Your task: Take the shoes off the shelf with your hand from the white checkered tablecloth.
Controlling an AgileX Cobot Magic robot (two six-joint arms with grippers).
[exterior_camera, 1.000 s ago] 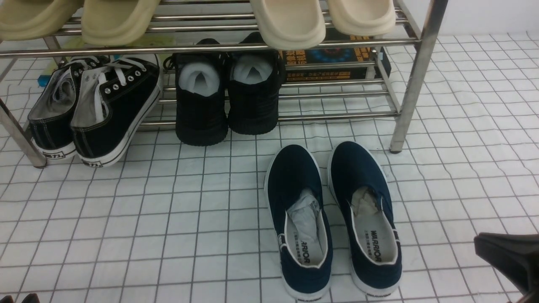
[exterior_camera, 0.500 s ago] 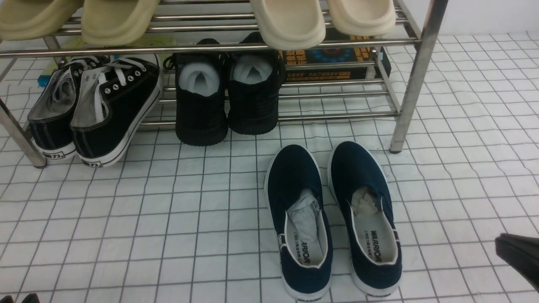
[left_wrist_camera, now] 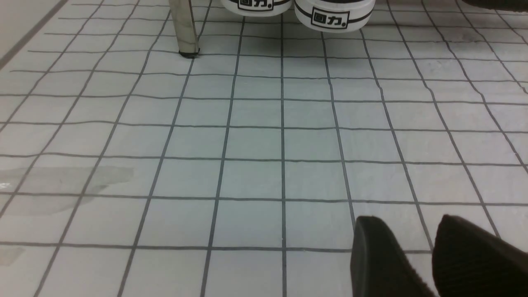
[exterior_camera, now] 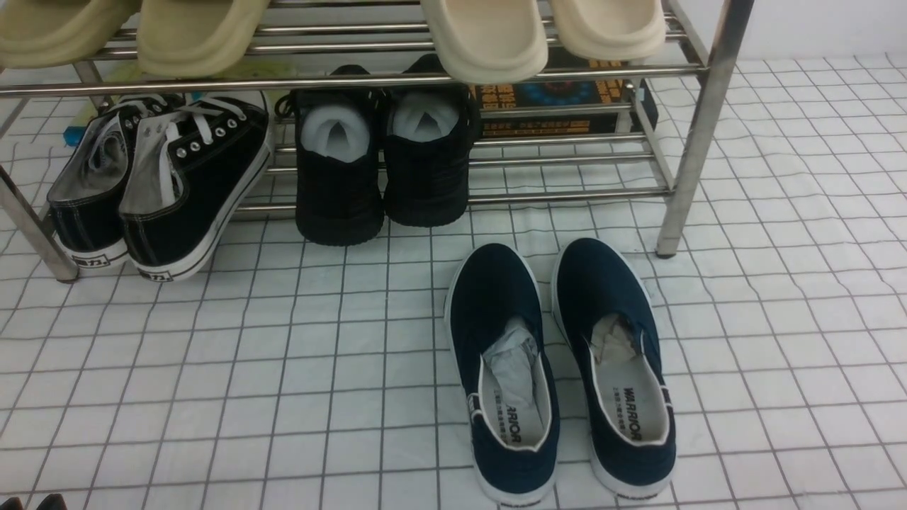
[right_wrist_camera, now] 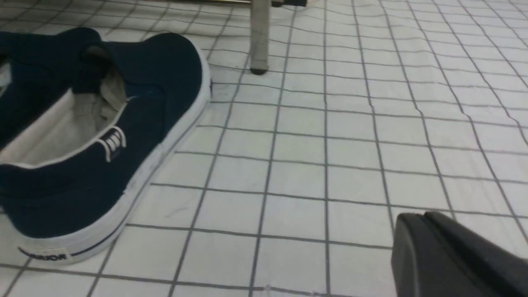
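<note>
The navy canvas shoes (exterior_camera: 560, 368) lie side by side, toes toward the shelf (exterior_camera: 680, 142), flat on the white checkered tablecloth (exterior_camera: 283, 368), just in front of the rack's right upright leg and off its bars. Each has a white rubber sole, white trim round the opening and crumpled paper stuffed in the toe; "WARRIOR" is printed on the insoles. The shelf is shiny round metal tubing; its lower bars hold black lace-up sneakers (exterior_camera: 156, 191) with white laces and all-black shoes (exterior_camera: 382, 163) with white stuffing, while smooth cream slippers (exterior_camera: 489, 35) rest on the upper tier. The cloth is faintly wrinkled. The right gripper (right_wrist_camera: 445, 255), matte black, shows as one closed wedge, jaws together, empty, beside the nearer shoe. The left gripper (left_wrist_camera: 429, 260) shows two ribbed black fingers that seem slightly apart, though the view is partial.
</note>
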